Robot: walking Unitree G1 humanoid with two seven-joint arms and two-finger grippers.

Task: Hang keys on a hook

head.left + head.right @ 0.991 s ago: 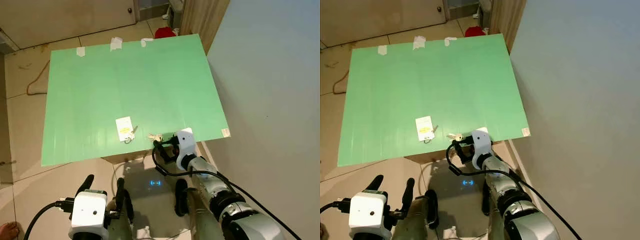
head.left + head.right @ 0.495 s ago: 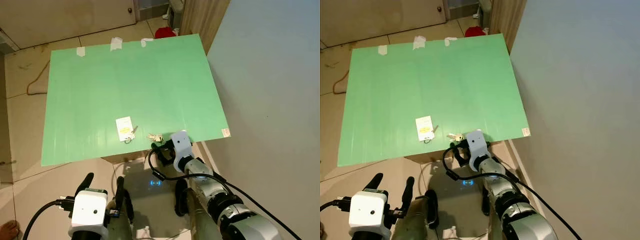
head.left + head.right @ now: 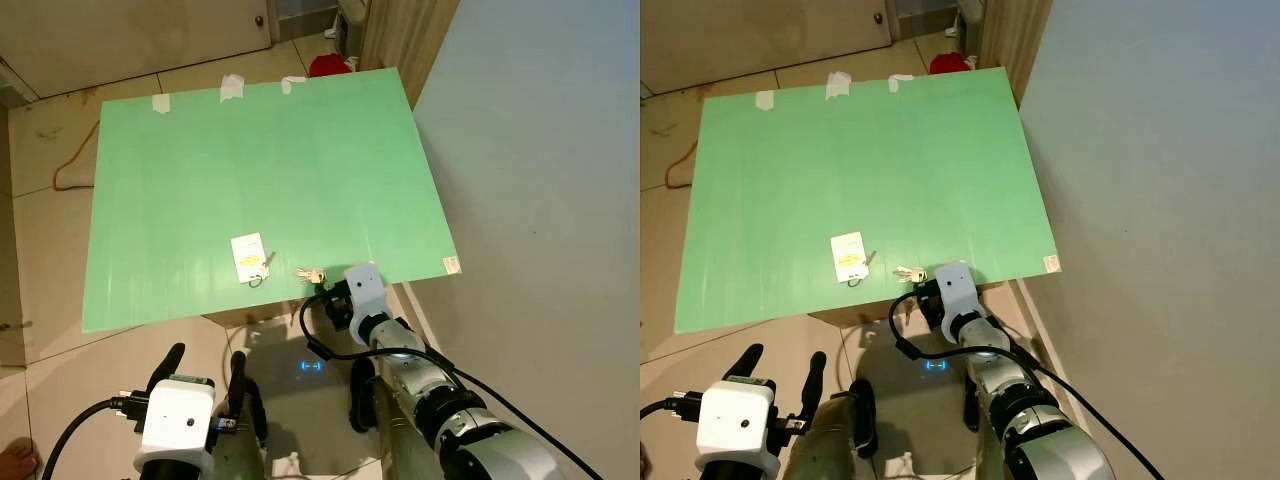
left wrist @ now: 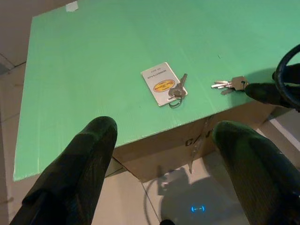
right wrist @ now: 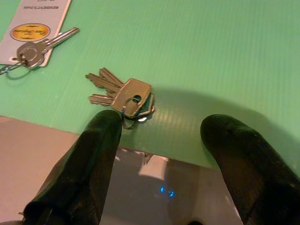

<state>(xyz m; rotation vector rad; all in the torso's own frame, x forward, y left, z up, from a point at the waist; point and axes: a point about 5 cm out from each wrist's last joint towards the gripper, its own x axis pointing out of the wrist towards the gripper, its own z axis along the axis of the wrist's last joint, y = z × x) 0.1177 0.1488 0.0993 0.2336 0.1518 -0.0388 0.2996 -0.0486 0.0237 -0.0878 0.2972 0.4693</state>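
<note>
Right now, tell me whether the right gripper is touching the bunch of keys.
Cannot tell. In the right wrist view the right gripper is open, and one finger overlaps the ring of the bunch of keys, but neither contact nor a gap shows plainly.

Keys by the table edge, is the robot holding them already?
No, the keys lie flat on the green table, and the right end effector is open around them, not closed.

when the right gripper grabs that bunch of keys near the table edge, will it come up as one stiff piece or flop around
Probably flop: the bunch of keys is several flat keys fanned out from one small ring, so they should swing loose. Lying flat on the smooth green table, they may slide rather than lift cleanly. The open right gripper straddles the ring end, close to the edge, so a nudge might drop them.
</note>
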